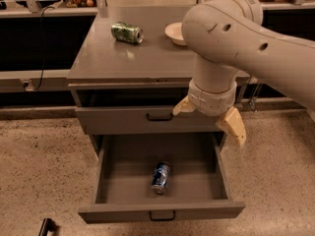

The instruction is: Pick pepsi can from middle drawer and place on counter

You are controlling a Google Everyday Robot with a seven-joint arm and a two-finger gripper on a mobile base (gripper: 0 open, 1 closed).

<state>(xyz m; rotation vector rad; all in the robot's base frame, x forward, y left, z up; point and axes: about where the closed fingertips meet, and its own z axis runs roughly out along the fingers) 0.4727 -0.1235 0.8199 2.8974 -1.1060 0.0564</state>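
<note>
The pepsi can (161, 177), blue with silver ends, lies on its side in the pulled-out middle drawer (118, 165), near the middle of its floor. My gripper (211, 119) hangs from the big white arm above the drawer's right back part, in front of the shut drawer front above it. Its two tan fingers (234, 126) are spread wide apart and hold nothing. The gripper is above and to the right of the can, apart from it. The grey counter (118, 58) is the cabinet's top.
A green can (127, 32) lies on its side on the counter at the back left. A white bowl (175, 33) stands at the back, partly hidden by the arm. Dark shelving runs on both sides of the cabinet. The floor is speckled.
</note>
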